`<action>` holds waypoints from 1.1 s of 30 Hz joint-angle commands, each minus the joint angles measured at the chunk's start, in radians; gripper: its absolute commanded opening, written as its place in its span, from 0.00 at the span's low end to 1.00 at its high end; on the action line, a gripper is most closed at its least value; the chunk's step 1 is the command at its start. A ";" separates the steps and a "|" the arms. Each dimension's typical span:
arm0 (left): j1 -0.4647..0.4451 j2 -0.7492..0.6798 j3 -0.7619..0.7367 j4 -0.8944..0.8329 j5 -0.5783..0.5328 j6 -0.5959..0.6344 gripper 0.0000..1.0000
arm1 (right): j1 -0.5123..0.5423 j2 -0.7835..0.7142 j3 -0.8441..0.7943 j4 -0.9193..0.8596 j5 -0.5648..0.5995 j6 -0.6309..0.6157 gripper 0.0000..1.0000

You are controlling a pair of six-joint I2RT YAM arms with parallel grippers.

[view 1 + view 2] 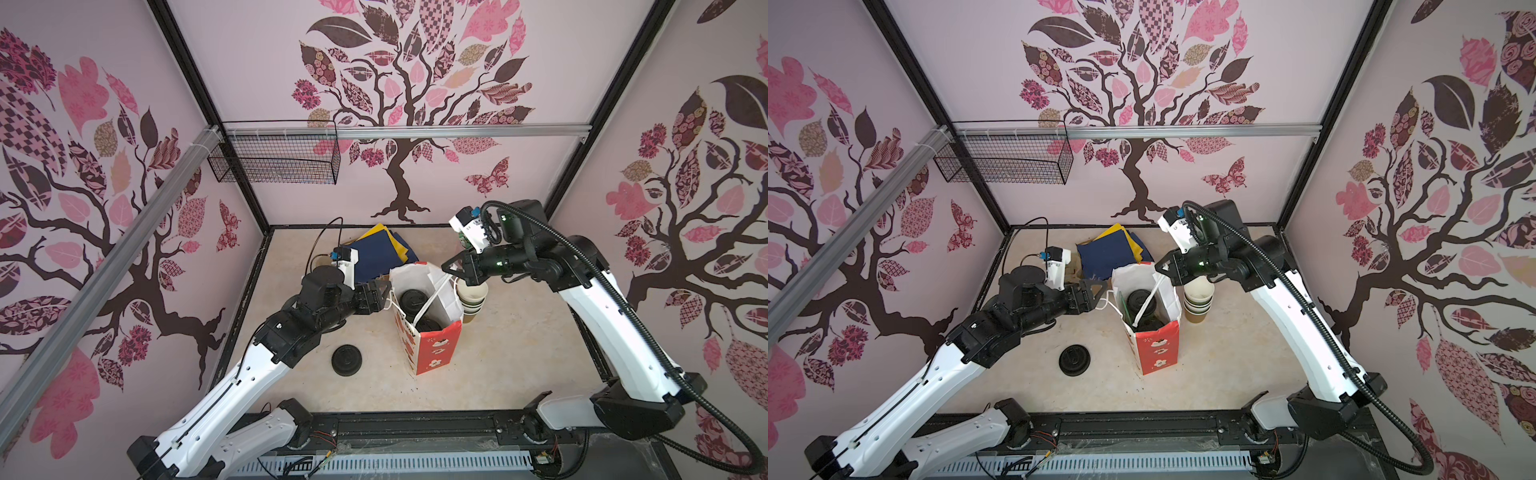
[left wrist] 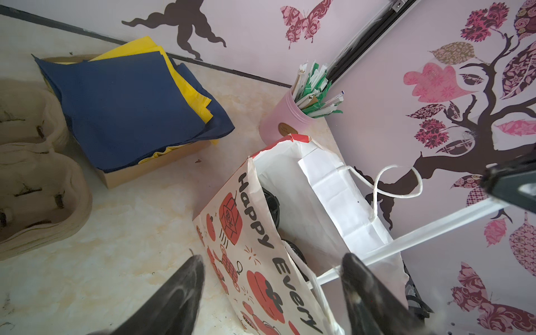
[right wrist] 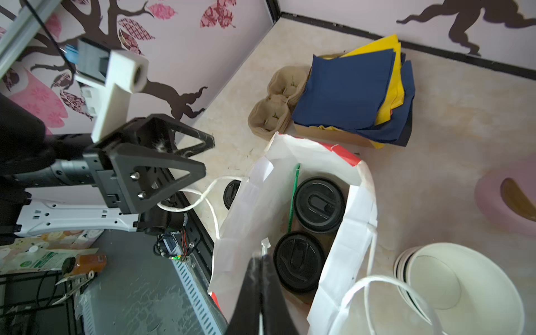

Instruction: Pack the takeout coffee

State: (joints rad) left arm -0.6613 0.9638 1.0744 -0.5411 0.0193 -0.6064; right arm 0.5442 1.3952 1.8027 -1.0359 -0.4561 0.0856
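Right jaws are pinching white wrapped straw, lower end in paper bag (image 1: pixel 432 351), closed; left jaws are hovering wide open, empty. Lidded cups (image 3: pixel 319 204) are sitting inside.

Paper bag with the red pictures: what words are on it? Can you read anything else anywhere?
"Happy Every": black letters on the side of the white-and-red paper bag, left wrist view; more may be cut off.
Round brown label on the pink plastic jar: too small to read.
Green-and-white printed packet off the table, right wrist view: blurred.
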 commanded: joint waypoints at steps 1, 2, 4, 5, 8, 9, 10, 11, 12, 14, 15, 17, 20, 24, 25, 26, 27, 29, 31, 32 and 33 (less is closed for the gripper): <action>0.003 -0.020 -0.022 0.001 -0.034 -0.009 0.77 | 0.030 0.052 -0.024 0.000 -0.002 -0.008 0.00; 0.002 -0.021 -0.023 0.000 -0.041 -0.011 0.77 | 0.042 0.073 -0.023 0.000 -0.006 -0.012 0.00; 0.002 -0.026 -0.024 -0.002 -0.052 -0.013 0.77 | 0.063 0.118 -0.013 -0.005 -0.009 -0.019 0.00; 0.003 -0.028 -0.025 -0.003 -0.057 -0.015 0.77 | 0.073 0.144 0.000 -0.013 -0.005 -0.025 0.00; 0.003 -0.033 -0.024 -0.013 -0.076 -0.018 0.77 | 0.091 0.215 0.041 -0.037 0.004 -0.045 0.00; 0.002 -0.033 -0.026 -0.016 -0.084 -0.020 0.77 | 0.098 0.238 0.055 -0.043 0.010 -0.055 0.00; 0.002 -0.034 -0.026 -0.018 -0.090 -0.023 0.77 | 0.105 0.257 0.067 -0.046 0.019 -0.060 0.00; 0.003 -0.034 -0.027 -0.021 -0.097 -0.024 0.77 | 0.113 0.273 0.075 -0.043 0.020 -0.062 0.00; 0.002 -0.034 -0.026 -0.024 -0.104 -0.026 0.77 | 0.120 0.290 0.082 -0.038 0.015 -0.062 0.00; 0.003 -0.037 -0.027 -0.025 -0.112 -0.026 0.77 | 0.135 0.317 0.084 -0.031 0.013 -0.060 0.00; 0.002 -0.038 -0.026 -0.025 -0.118 -0.028 0.77 | 0.145 0.329 0.081 -0.027 0.013 -0.059 0.01; 0.002 -0.039 -0.028 -0.024 -0.124 -0.030 0.77 | 0.155 0.349 0.080 -0.012 0.014 -0.049 0.10; 0.003 -0.040 -0.030 -0.023 -0.136 -0.034 0.77 | 0.156 0.370 0.100 0.011 0.044 -0.014 0.28; 0.003 -0.040 -0.019 -0.047 -0.175 -0.044 0.77 | 0.156 0.342 0.131 0.059 0.114 0.031 0.44; 0.002 -0.040 -0.016 -0.053 -0.187 -0.045 0.77 | 0.156 0.323 0.128 0.077 0.125 0.037 0.46; 0.003 -0.041 -0.010 -0.066 -0.205 -0.048 0.77 | 0.156 0.304 0.119 0.098 0.135 0.042 0.48; 0.003 -0.039 -0.005 -0.082 -0.229 -0.056 0.77 | 0.156 0.276 0.108 0.126 0.159 0.049 0.50; 0.003 -0.034 0.011 -0.119 -0.271 -0.064 0.76 | 0.156 0.215 0.080 0.178 0.239 0.072 0.54; 0.003 -0.025 0.031 -0.166 -0.325 -0.078 0.76 | 0.157 0.138 0.034 0.242 0.347 0.090 0.57; 0.003 -0.015 0.046 -0.205 -0.360 -0.091 0.76 | 0.157 0.086 -0.005 0.291 0.413 0.101 0.60; 0.005 0.001 0.066 -0.247 -0.390 -0.106 0.75 | 0.157 0.024 -0.060 0.337 0.486 0.108 0.62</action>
State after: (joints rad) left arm -0.6613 0.9432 1.0798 -0.6765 -0.2558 -0.6769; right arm 0.6998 1.5848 1.7973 -0.8303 -0.1776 0.1532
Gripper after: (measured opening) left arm 0.758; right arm 0.608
